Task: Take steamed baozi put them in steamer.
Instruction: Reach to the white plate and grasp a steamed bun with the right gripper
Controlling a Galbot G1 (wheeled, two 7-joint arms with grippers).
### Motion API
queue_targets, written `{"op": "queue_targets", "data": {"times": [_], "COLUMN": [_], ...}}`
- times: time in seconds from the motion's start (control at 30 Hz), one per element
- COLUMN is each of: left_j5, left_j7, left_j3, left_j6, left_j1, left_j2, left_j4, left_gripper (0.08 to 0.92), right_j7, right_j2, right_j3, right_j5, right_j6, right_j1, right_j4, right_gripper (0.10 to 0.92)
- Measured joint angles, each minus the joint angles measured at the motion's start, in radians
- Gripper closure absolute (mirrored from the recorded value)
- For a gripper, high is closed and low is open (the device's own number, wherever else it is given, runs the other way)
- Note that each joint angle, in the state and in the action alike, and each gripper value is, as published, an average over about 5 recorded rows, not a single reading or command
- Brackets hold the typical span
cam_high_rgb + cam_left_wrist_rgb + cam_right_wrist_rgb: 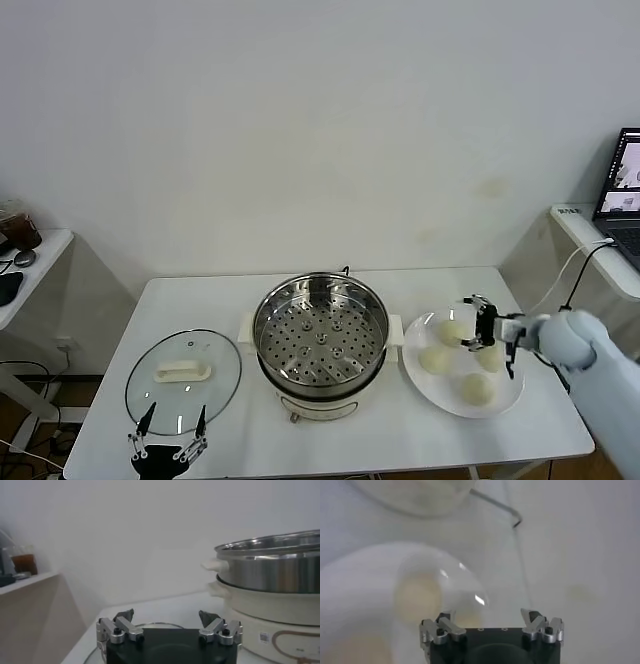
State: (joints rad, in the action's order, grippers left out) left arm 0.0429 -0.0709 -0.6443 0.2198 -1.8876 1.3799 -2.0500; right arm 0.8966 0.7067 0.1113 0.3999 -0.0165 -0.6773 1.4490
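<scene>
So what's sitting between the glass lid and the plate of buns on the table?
In the head view, the steamer stands between the glass lid and the white plate holding the baozi. The right gripper hovers open over the plate.

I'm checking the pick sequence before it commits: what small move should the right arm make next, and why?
Probably lower the right hand onto the bun just under it and close. Its fingers are open above the plate, all the baozi lie on that plate, and the steamer tray holds none. The left hand idles near the glass lid.
</scene>
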Motion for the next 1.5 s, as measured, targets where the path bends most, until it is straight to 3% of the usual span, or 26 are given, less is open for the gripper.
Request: {"op": "queue_targets", "data": {"times": [0.37,0.83,1.03,1.3,1.5], "left_j5": [-0.008,-0.014,-0.015,-0.015,-0.014], "left_j7": [-0.004,-0.003,-0.003,-0.003,-0.003], "left_j3": [-0.028,-0.053,-0.057,-0.062,-0.063], "left_j6": [0.011,0.028,0.032,0.035,0.035], "left_j1": [0.006,0.01,0.012,0.01,0.008], "left_j2": [0.006,0.008,0.01,0.011,0.012], "left_j4": [0.0,0.013,0.015,0.012,0.004], "left_gripper": [0.177,0.177,0.177,0.177,0.177], "right_j7": [0.146,0.187,0.186,0.189,0.196], "right_j2": [0.023,0.137,0.181,0.205,0.198], "right_j3": [-0.329,-0.505,-0.529,-0.552,-0.574], "right_j5": [0.041,0.083,0.1,0.107,0.089], "right_j6": [0.008,0.004,0.006,0.0,-0.007], "right_j1": [0.3,0.449,0.47,0.488,0.503], "right_j4": [-0.215,-0.407,-0.464,-0.489,-0.484], "right_gripper": [0.203,0.213,0.291,0.509,0.544]}}
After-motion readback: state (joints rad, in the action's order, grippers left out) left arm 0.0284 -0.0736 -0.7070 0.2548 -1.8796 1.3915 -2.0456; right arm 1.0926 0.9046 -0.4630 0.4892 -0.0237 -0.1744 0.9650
